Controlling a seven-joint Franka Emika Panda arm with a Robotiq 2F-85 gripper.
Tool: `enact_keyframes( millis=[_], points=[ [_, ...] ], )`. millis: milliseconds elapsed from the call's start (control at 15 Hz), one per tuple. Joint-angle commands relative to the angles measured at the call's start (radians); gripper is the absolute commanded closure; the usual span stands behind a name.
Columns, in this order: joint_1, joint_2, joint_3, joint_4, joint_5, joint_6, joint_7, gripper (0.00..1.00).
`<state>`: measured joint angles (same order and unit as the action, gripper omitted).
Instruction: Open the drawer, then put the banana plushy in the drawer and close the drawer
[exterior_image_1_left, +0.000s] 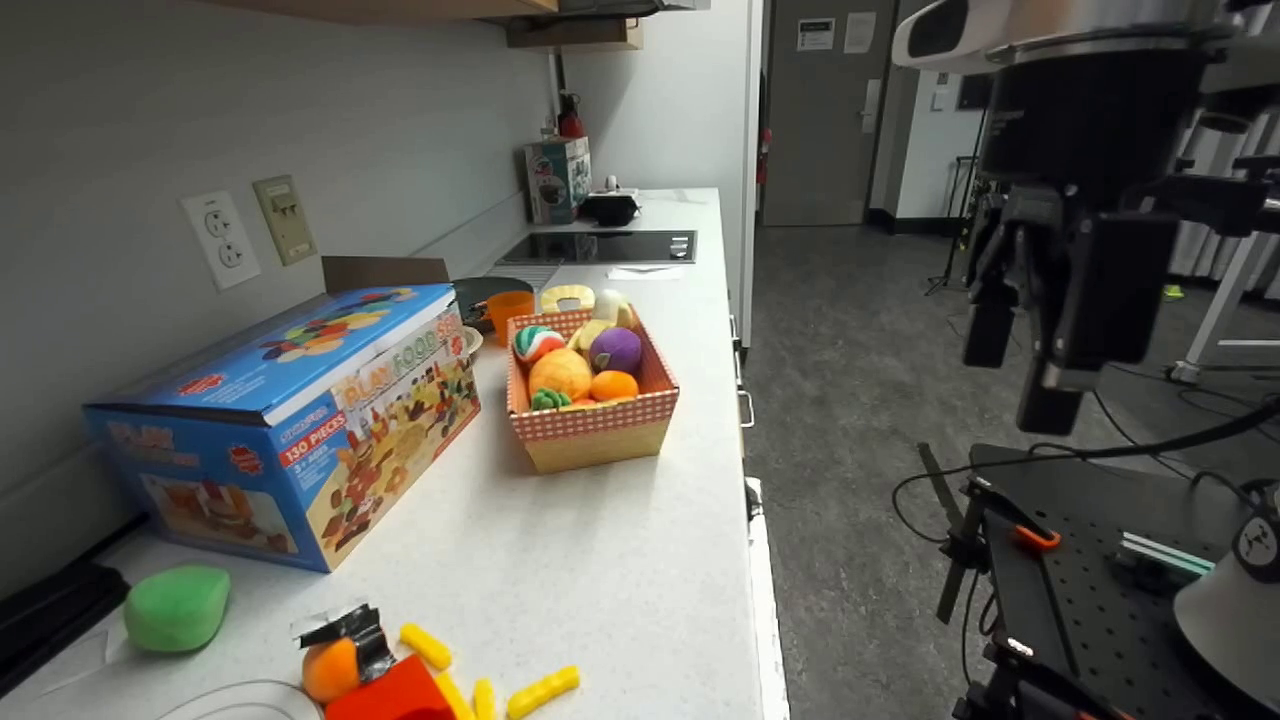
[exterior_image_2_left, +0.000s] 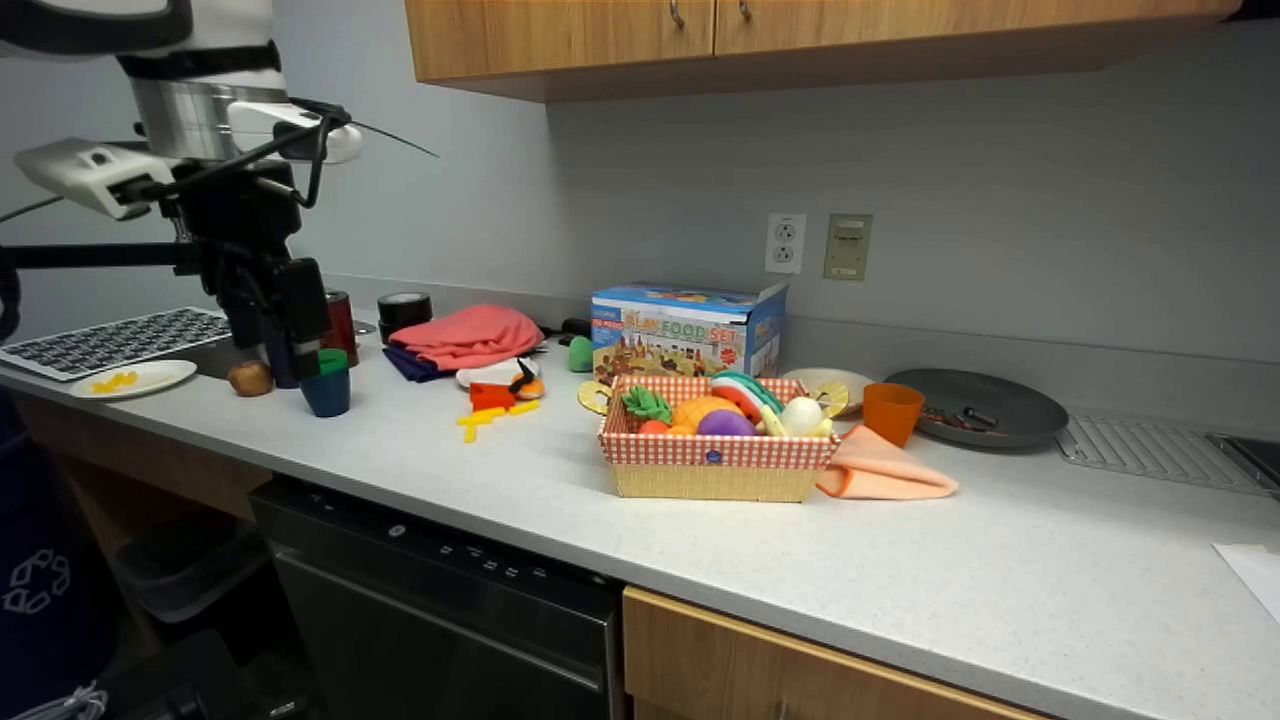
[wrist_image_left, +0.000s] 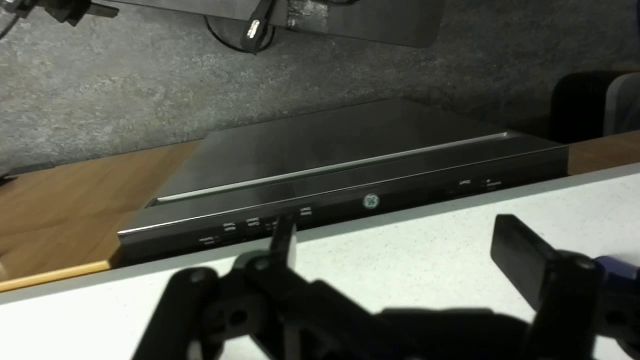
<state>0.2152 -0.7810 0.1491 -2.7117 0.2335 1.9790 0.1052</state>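
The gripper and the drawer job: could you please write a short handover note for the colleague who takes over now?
Gripper: jaws open, nothing held.
Banana plushy: probably the yellow toy in the woven basket, next to the purple toy fruit.
Drawer: probably the wooden-fronted one under the counter; looks shut.
Done: no step visible yet.
Left: open the drawer, put the plushy in, close it.

Basket (exterior_image_2_left: 712, 482) on counter (exterior_image_2_left: 1000, 560) in an exterior view, toy fruit (exterior_image_2_left: 727, 423) in it. Box (exterior_image_2_left: 670, 342) behind basket. Cloth (exterior_image_2_left: 885, 470) just right of basket, cup (exterior_image_2_left: 893, 410) right and behind, pan (exterior_image_2_left: 950, 389) farther right. Tape rolls (exterior_image_2_left: 403, 312) left and behind; plate (exterior_image_2_left: 170, 378) far left. Drawer (exterior_image_2_left: 715, 645) under counter, below basket; dishwasher (exterior_image_2_left: 440, 620) below and left.
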Motion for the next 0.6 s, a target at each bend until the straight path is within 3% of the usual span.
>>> enact_keyframes(
  millis=[0, 333, 400, 533],
  points=[
    [-0.115, -0.082, -0.056, -0.033, -0.108, -0.046, -0.009, 0.00],
    [-0.272, -0.093, -0.155, -0.042, -0.240, -0.051, -0.012, 0.00],
    [-0.232, -0.041, -0.135, -0.020, -0.207, -0.040, -0.012, 0.00],
    [-0.249, -0.038, -0.144, -0.020, -0.211, -0.039, -0.018, 0.00]
  ],
)
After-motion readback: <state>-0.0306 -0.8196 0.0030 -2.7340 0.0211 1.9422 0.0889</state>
